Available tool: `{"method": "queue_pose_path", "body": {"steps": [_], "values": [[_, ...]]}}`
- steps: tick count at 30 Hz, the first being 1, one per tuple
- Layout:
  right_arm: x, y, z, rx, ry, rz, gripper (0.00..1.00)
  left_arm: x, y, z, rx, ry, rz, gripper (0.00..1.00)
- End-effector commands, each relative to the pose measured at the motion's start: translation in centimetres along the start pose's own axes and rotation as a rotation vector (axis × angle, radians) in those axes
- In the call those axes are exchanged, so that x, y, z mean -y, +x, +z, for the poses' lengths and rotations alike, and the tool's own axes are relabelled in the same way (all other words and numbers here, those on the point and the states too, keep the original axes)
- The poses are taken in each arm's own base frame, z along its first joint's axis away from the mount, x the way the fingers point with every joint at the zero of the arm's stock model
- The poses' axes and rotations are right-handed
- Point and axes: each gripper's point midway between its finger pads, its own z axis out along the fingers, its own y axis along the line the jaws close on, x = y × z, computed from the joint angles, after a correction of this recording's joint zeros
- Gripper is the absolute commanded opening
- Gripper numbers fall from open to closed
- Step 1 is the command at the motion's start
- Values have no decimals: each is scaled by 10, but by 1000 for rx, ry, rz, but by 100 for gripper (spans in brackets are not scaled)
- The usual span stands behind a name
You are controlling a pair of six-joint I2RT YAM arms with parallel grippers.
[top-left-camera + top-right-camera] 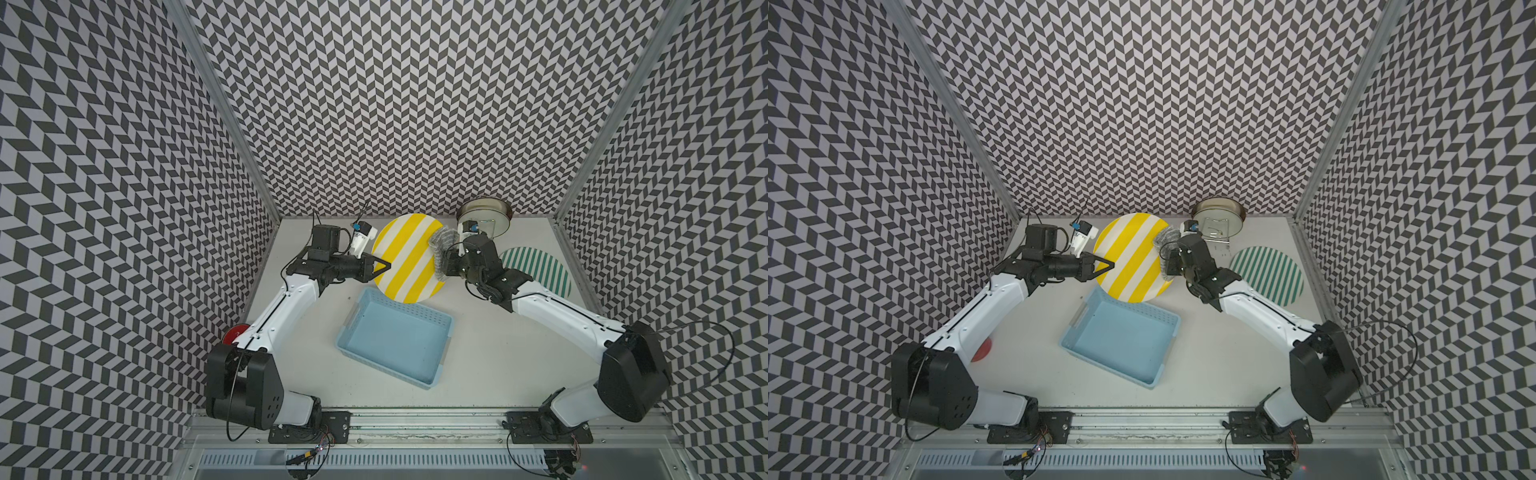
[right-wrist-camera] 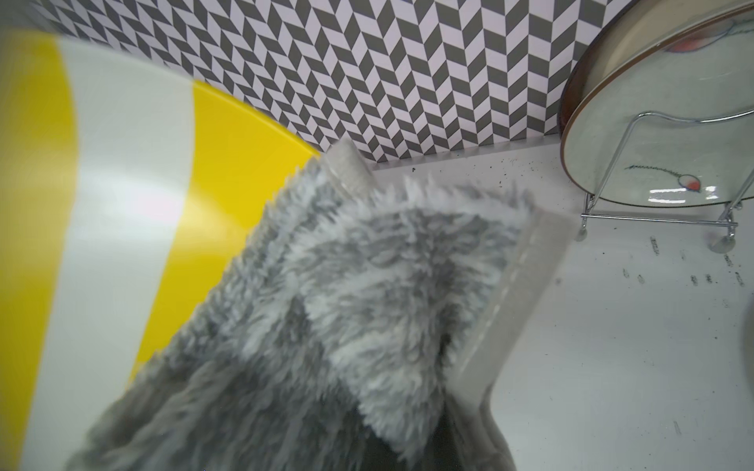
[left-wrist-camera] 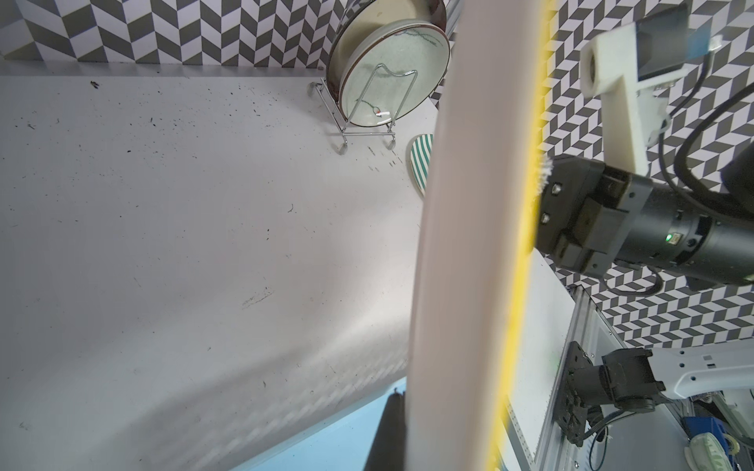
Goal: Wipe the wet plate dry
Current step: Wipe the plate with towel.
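The yellow-striped plate (image 1: 409,257) is held up off the table in the upper middle of both top views, its left edge clenched in the left claw (image 1: 387,266). A fluffy grey cloth (image 1: 438,245) is grasped by the right claw (image 1: 444,266) and pressed against the plate's upper right edge. A blue basket (image 1: 390,345) is seen just below the plate in the frame, and a green-striped plate (image 1: 540,270) is laid flat on the table at the right.
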Motion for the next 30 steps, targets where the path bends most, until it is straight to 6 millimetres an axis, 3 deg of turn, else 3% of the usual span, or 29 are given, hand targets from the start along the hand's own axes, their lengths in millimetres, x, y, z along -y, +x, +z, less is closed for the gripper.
{"method": "queue_pose_path", "body": {"steps": [1,6,9,12,15,19,22,30], "values": [[-52,15,-4,-18,-154,-72,0,58,-28,-16,90,202,178,0],[-127,40,-13,-48,-319,-159,0,57,-28,-15,91,200,177,0],[-159,56,-17,-74,-381,-192,0,56,-28,-15,90,200,175,0],[-175,65,-17,-93,-415,-203,0,57,-28,-15,92,200,176,0],[-177,70,-13,-107,-417,-200,0,57,-28,-15,91,201,172,0],[-162,76,-6,-115,-349,-198,0,57,-29,-15,93,201,176,0],[-135,81,1,-121,-241,-175,0,58,-30,-16,93,204,175,0],[-34,75,3,-138,-73,-15,0,62,-32,-19,97,205,196,0]]}}
